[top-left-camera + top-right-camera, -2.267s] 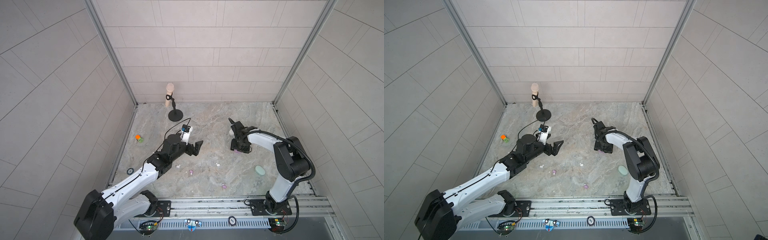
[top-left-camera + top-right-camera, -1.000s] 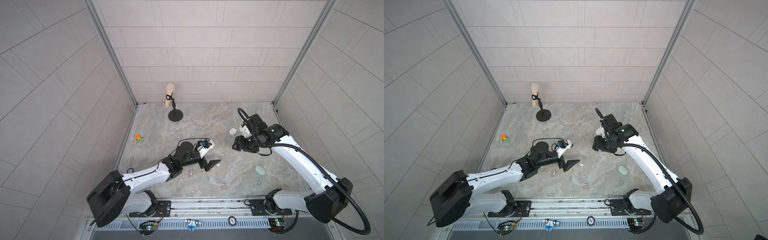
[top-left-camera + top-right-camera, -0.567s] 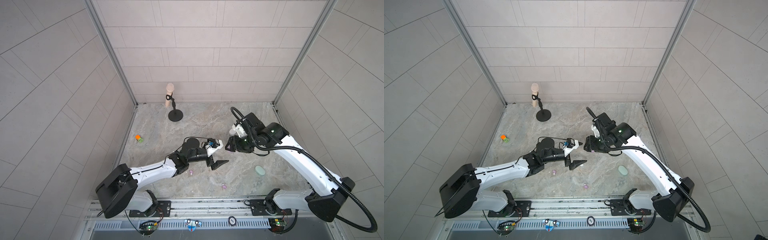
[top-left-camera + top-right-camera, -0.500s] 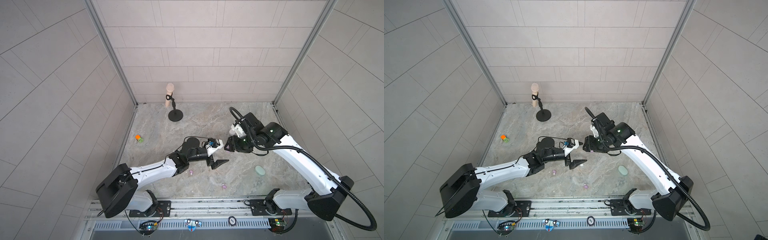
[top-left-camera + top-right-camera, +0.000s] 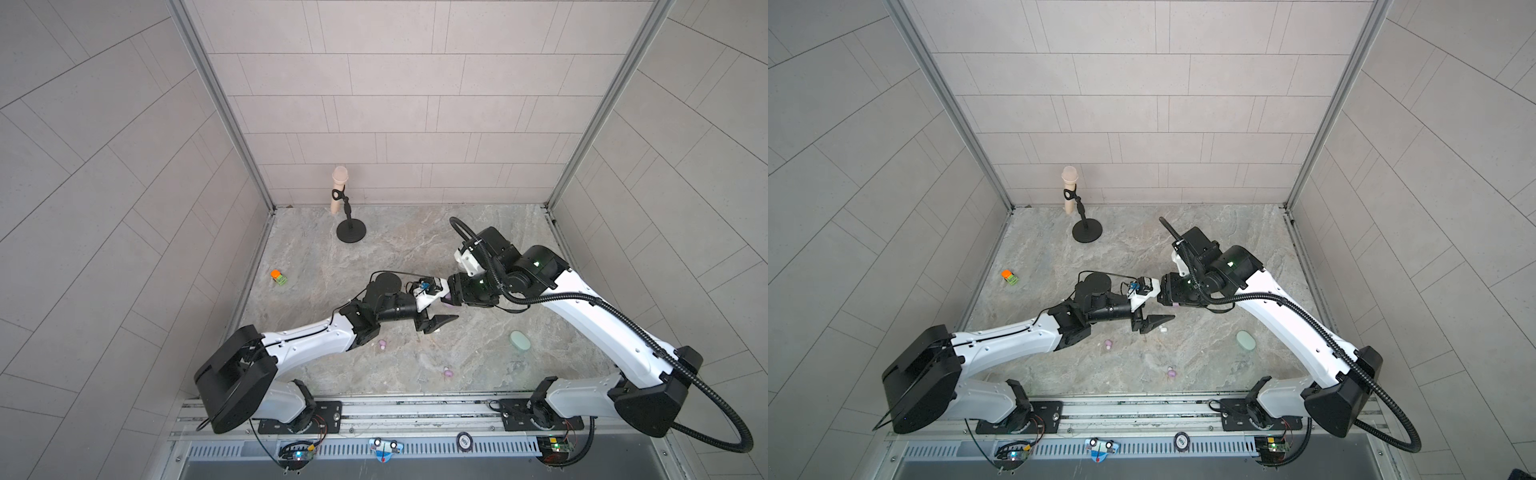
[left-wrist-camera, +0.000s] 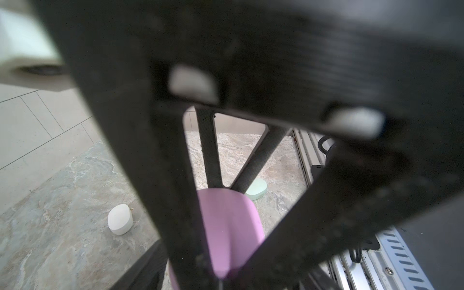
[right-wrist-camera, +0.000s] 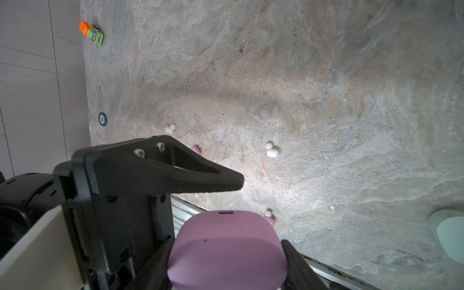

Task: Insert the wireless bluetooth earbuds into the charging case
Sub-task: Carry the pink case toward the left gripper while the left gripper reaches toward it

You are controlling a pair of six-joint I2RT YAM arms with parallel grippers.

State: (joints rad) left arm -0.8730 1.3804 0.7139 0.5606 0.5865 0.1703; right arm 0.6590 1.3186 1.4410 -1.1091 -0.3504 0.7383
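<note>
Over the middle of the veined, stone-look tabletop, I see my right gripper clamped on the smooth lilac pill-shaped plastic charging case, one finger against each rounded side. My left gripper faces it with jaws apart, its ribbed black wedge finger clear of the case. Tiny rounded white earbuds and lilac earbuds lie loose on the stone. A matte mint pebble-shaped case sits well apart.
</note>
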